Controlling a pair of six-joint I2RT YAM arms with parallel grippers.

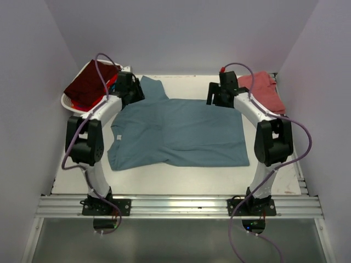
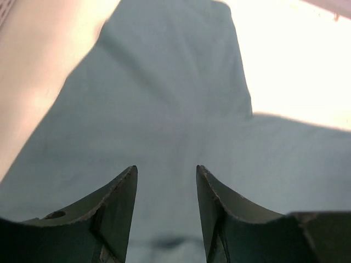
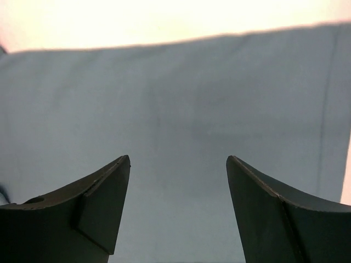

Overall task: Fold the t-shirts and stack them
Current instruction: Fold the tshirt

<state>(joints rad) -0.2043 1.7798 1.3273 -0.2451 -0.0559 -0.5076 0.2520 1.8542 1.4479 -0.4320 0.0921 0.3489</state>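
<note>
Teal-blue t-shirt lies flat mid-bench, the biggest thing on the white bench. It makes a rough rectangle, wider left to right. One short sleeve sticks out toward the far side at its far-left corner. A cloth layer is folded over along the near part, and its edge runs crosswise above the near hem.

Left arm reaches to the shirt's far-left corner, just beside that sleeve. Left jaws are spread part way with nothing between them. The left wrist view shows only teal cloth under the tips, with the sleeve running away beyond. The tips are still above the cloth, not touching it.

Right arm reaches to the shirt's far-right edge. Right jaws are spread wide, wider than the left pair, and hold nothing. The right wrist view shows smooth teal cloth below, with the shirt's straight far edge and bare bench past it.

White oval basket sits at the far-left corner, with a dark maroon t-shirt heaped on top of it. Salmon-red t-shirt lies bunched at the far-right corner, apart from the teal one and just right of the right jaws.
</note>
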